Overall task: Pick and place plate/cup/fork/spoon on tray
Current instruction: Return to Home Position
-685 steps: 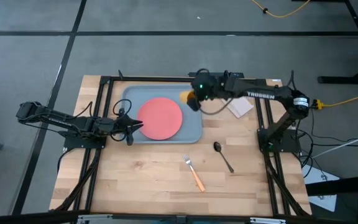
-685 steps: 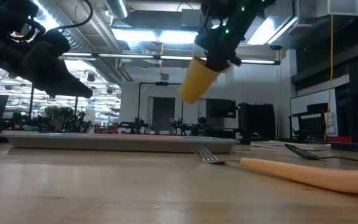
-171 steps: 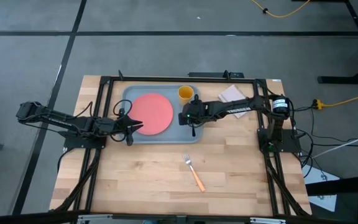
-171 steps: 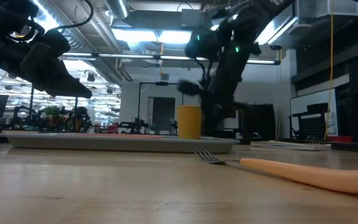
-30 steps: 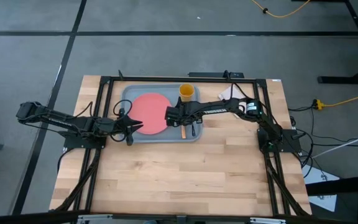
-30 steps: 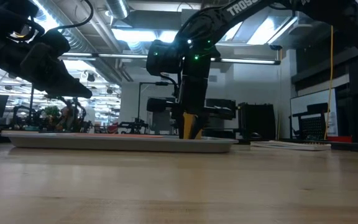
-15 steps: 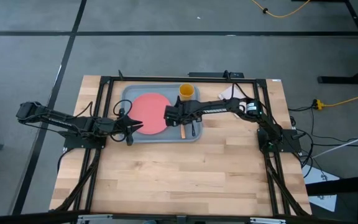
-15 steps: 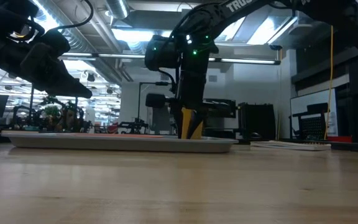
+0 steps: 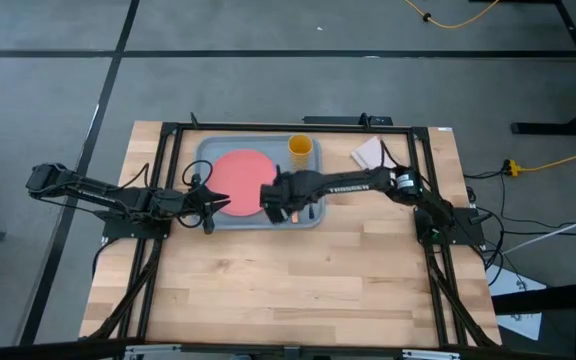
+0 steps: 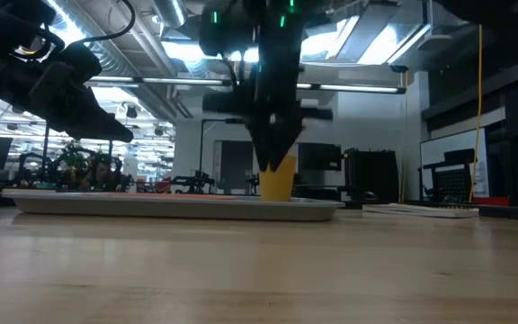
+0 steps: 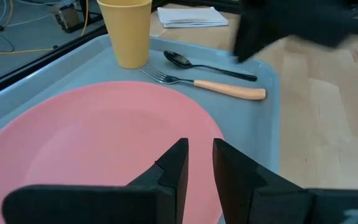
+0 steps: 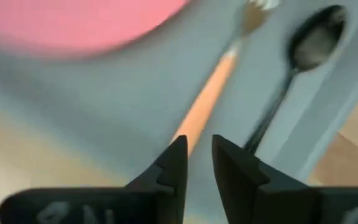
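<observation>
The grey-blue tray (image 9: 208, 155) holds the pink plate (image 9: 238, 180), the yellow cup (image 9: 300, 149) at its far right corner, and the dark spoon (image 11: 213, 67) and orange-handled fork (image 11: 229, 89) lying side by side on its right part. My right gripper (image 9: 272, 207) hangs above the tray's near right area, just over the fork's handle (image 12: 207, 99); its fingers stand a narrow gap apart with nothing between them. My left gripper (image 9: 224, 203) waits at the tray's near left rim, above the plate's edge (image 11: 98, 143), with the same narrow gap and nothing in it.
A folded white napkin (image 9: 368, 152) lies on the table right of the tray's far corner. The wooden table in front of the tray is bare. Black frame rails (image 9: 168, 240) run along the table's left and right sides.
My right gripper has come down over the tray and moved toward the table's near edge. The fork and spoon have gone from the table onto the tray.
</observation>
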You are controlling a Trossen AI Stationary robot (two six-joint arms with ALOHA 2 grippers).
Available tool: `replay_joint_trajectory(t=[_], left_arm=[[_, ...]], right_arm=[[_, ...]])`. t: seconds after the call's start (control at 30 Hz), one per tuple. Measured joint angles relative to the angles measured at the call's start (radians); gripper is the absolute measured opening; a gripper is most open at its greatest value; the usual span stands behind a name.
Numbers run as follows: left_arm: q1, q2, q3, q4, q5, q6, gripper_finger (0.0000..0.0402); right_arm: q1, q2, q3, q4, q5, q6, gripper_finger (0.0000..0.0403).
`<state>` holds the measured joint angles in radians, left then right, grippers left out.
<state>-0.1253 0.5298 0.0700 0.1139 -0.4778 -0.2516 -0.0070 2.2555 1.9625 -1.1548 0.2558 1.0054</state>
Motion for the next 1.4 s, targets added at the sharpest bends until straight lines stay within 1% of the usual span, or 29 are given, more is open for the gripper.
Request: replay_joint_trajectory(t=[0.07,0.17,0.23,0.3,0.4,0.5,0.57,0.63,0.77,0.83,0.93,1.0,1.03,1.07,1.1,1.17,1.23,1.33,1.4], left_arm=[[0.000,0.000,0.000,0.000,0.000,0.000,0.0066],[0.000,0.000,0.000,0.000,0.000,0.000,0.0066],[0.000,0.000,0.000,0.000,0.000,0.000,0.0066],[0.000,0.000,0.000,0.000,0.000,0.000,0.0066],[0.000,0.000,0.000,0.000,0.000,0.000,0.0066],[0.000,0.000,0.000,0.001,0.000,0.000,0.0066],[0.000,0.000,0.000,0.000,0.000,0.000,0.0066],[0.000,0.000,0.000,0.000,0.000,0.000,0.0066],[0.000,0.000,0.000,0.000,0.000,0.000,0.0066],[0.000,0.000,0.000,0.000,0.000,0.000,0.0066],[0.000,0.000,0.000,0.000,0.000,0.000,0.0066],[0.000,0.000,0.000,0.000,0.000,0.000,0.0066],[0.000,0.000,0.000,0.000,0.000,0.000,0.0066],[0.000,0.000,0.000,0.000,0.000,0.000,0.0066],[0.000,0.000,0.000,0.000,0.000,0.000,0.0066],[0.000,0.000,0.000,0.000,0.000,0.000,0.0066],[0.000,0.000,0.000,0.000,0.000,0.000,0.0066],[0.000,0.000,0.000,0.000,0.000,0.000,0.0066],[0.000,0.000,0.000,0.000,0.000,0.000,0.0066]], right_arm=[[0.047,0.000,0.031,-0.048,-0.001,-0.080,0.0078],[0.118,0.000,0.040,-0.120,0.008,-0.195,0.0078],[0.161,-0.001,0.031,-0.114,0.019,-0.240,0.0078],[0.191,-0.020,-0.012,-0.127,0.019,-0.200,0.0078],[0.226,-0.082,-0.111,-0.133,0.021,-0.081,0.0078],[0.253,-0.190,-0.278,-0.107,0.023,0.023,0.0078],[0.264,-0.282,-0.420,-0.035,0.020,0.079,0.0078],[0.268,-0.395,-0.572,0.073,0.019,0.113,0.0078],[0.260,-0.610,-0.885,0.341,0.023,0.112,0.0078],[0.244,-0.715,-1.015,0.444,0.035,0.111,0.0078],[0.205,-0.856,-1.173,0.507,0.027,0.116,0.0078],[0.182,-0.946,-1.253,0.528,0.041,0.114,0.0078],[0.177,-0.987,-1.297,0.567,0.078,0.092,0.0078],[0.176,-1.024,-1.340,0.609,0.114,0.030,0.0078],[0.179,-1.061,-1.385,0.662,0.125,-0.057,0.0078],[0.183,-1.132,-1.473,0.806,0.116,-0.267,0.0078],[0.180,-1.201,-1.562,0.989,0.106,-0.430,0.0078],[0.168,-1.279,-1.696,1.210,0.100,-0.555,0.0078],[0.169,-1.313,-1.759,1.311,0.056,-0.600,0.0078]])
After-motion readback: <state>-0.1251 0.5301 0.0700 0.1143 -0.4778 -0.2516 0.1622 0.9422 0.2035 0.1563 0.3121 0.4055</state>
